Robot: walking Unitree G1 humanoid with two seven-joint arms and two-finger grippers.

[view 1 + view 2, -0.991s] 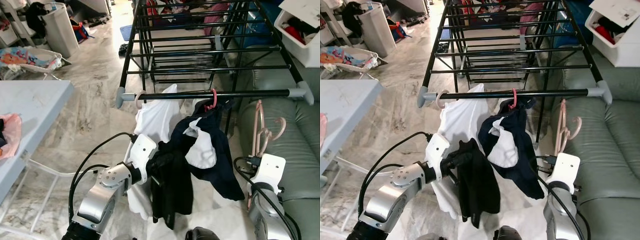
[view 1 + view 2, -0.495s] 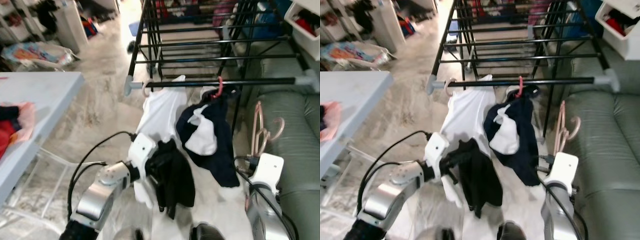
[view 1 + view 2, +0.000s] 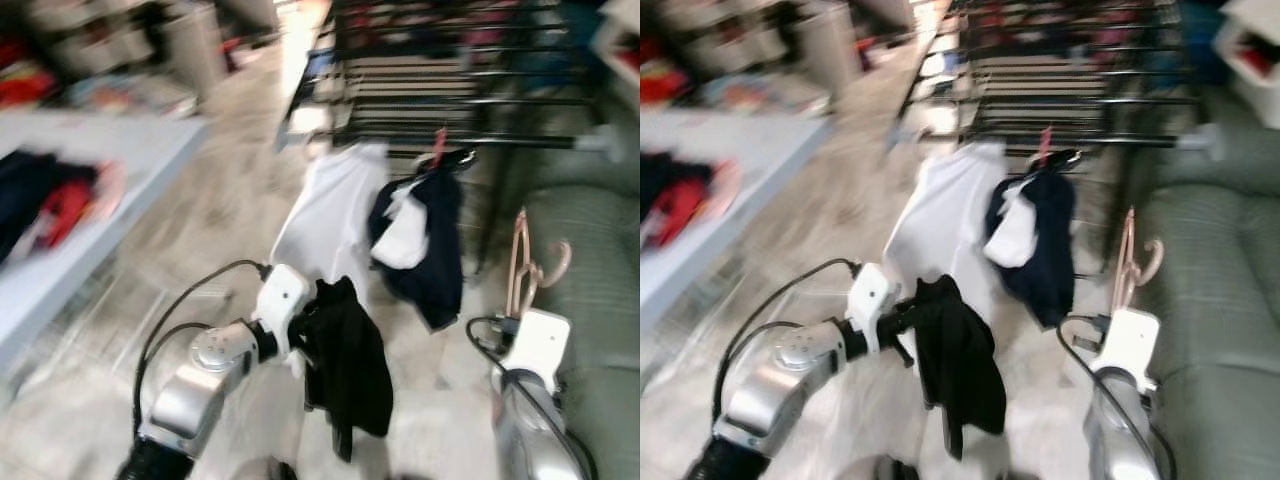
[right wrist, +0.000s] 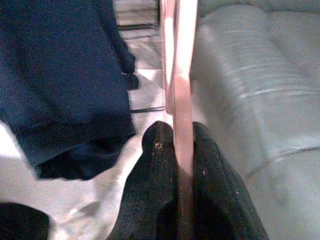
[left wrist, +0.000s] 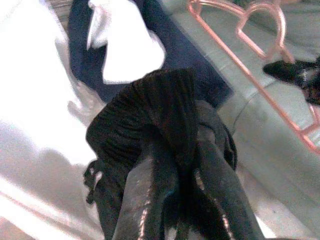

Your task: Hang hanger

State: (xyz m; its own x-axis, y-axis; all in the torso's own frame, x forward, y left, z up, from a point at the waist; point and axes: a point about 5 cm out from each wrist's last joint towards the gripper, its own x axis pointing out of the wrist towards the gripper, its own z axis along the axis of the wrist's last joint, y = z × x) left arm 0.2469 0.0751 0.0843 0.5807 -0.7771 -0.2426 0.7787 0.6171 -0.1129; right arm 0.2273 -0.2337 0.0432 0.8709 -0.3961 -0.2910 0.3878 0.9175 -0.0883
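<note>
Beside green sofa (image 3: pixel 590 260), right pincer (image 4: pixel 176 145) pinches thin pink hanger (image 3: pixel 528 262); left pincer (image 5: pixel 172 165) grips black garment (image 3: pixel 348 365).

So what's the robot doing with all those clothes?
It's doing laundry. Its left gripper holds a black garment, and its right gripper pinches a pink hanger beside the green sofa. A white shirt and a navy garment already hang on the drying rack.
</note>
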